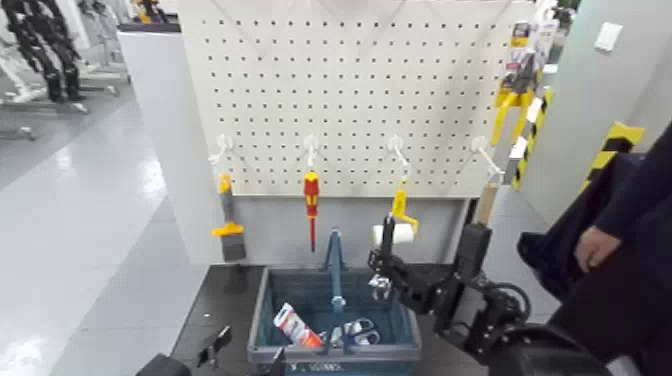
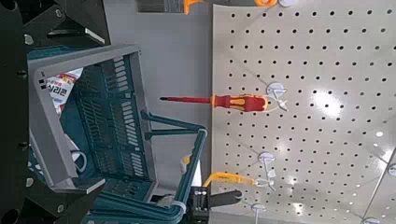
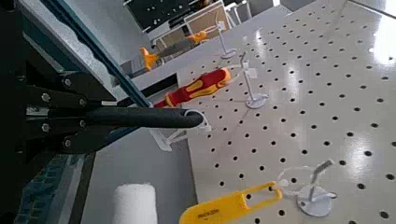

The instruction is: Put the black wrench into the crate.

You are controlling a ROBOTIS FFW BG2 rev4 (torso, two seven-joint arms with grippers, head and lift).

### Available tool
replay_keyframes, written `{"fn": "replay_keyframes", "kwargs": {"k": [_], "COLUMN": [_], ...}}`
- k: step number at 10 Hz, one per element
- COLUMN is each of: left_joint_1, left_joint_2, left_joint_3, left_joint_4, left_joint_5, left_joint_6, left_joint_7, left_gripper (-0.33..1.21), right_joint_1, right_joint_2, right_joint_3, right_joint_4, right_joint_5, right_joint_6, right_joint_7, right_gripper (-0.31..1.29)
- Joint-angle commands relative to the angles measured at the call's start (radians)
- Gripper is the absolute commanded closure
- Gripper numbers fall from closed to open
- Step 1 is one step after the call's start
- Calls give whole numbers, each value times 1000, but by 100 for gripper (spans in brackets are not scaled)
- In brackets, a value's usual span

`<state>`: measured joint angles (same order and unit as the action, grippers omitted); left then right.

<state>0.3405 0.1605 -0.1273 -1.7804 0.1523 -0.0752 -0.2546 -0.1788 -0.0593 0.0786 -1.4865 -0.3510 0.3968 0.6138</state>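
My right gripper [image 1: 382, 268] is shut on the black wrench [image 1: 387, 230] and holds it upright above the right side of the crate [image 1: 262, 305]. The black handle points up and the silvery jaw head [image 1: 379, 288] hangs below the fingers. In the right wrist view the black handle [image 3: 145, 117] sticks out of the closed fingers [image 3: 56, 98] in front of the pegboard. The blue-grey crate also shows in the left wrist view [image 2: 56, 140]. My left gripper [image 1: 215, 346] is open and empty, low at the crate's front left.
On the white pegboard [image 1: 350, 90] hang an orange-handled scraper [image 1: 226, 215], a red screwdriver [image 1: 311, 203] and a yellow-handled paint roller [image 1: 400, 215]. The crate holds a red-white packet [image 1: 296, 325] and small items. A person's hand [image 1: 597, 246] and dark sleeve are at the right.
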Motion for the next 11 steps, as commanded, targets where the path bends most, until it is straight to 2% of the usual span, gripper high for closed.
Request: {"fn": "replay_keyframes", "kwargs": {"k": [1,5,6,8,11], "left_joint_1": [0,-2,-2,-2,-2], "left_joint_2": [2,2,2,2,2], "left_joint_3": [0,-2,-3,-5,-6], "left_joint_4": [1,-1,-1,1,-1], "left_joint_5": [1,0,1,0,0], "left_joint_6": [0,0,2,2,2], "left_joint_7": [0,0,0,0,0], "left_gripper": [24,24,24,24,24], "right_joint_1": [2,4,2,1,-1], "right_joint_2": [-5,-7,-7,-8,-8], "right_joint_3": [12,20,18,15,10], "right_joint_4": [40,84,84,86,81], "right_joint_5": [10,14,10,-13,-13], "right_joint_6": [13,25,53,80,73], "right_joint_7": [6,15,15,11,21], "right_gripper": [111,111,107,-2,-3]}}
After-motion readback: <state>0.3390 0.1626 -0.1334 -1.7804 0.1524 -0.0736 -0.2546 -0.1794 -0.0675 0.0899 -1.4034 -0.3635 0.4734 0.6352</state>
